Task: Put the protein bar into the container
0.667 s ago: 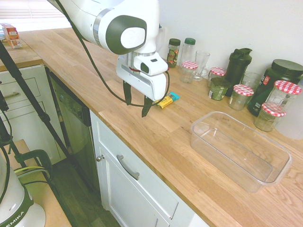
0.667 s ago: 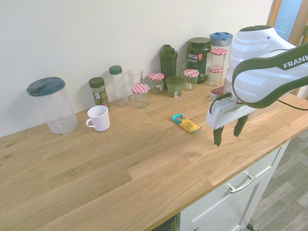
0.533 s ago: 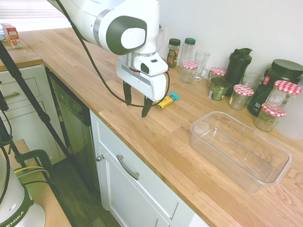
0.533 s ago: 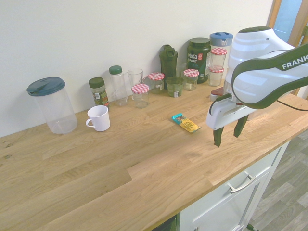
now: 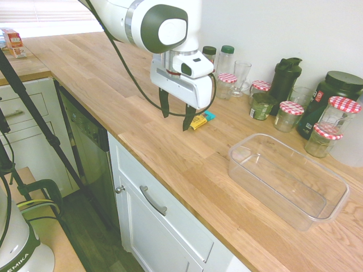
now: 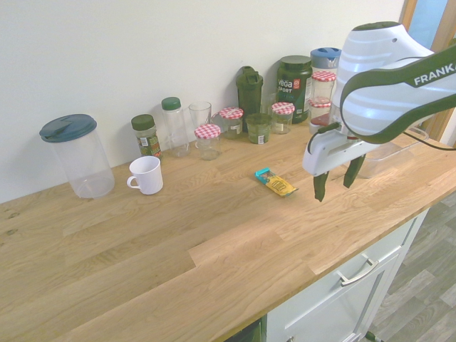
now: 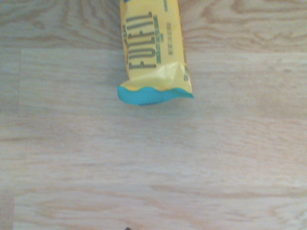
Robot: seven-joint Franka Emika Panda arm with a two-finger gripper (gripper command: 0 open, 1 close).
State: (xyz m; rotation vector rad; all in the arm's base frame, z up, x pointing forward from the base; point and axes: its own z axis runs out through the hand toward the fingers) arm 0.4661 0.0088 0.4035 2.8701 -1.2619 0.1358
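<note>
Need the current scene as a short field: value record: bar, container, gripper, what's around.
protein bar: flat on the wooden counter, yellow wrapper with teal
container: clear rectangular tub, upright on the counter, no lid on it, nothing inside
gripper: open, above the counter near the bar, holding nothing
white mug: upright on the counter, beside the tall blue-lidded pitcher
blue-lidded pitcher: upright near the wall
dark shaker bottle: upright, among the red-checked-lid jars
task status: bar not yet grasped, outside the container
</note>
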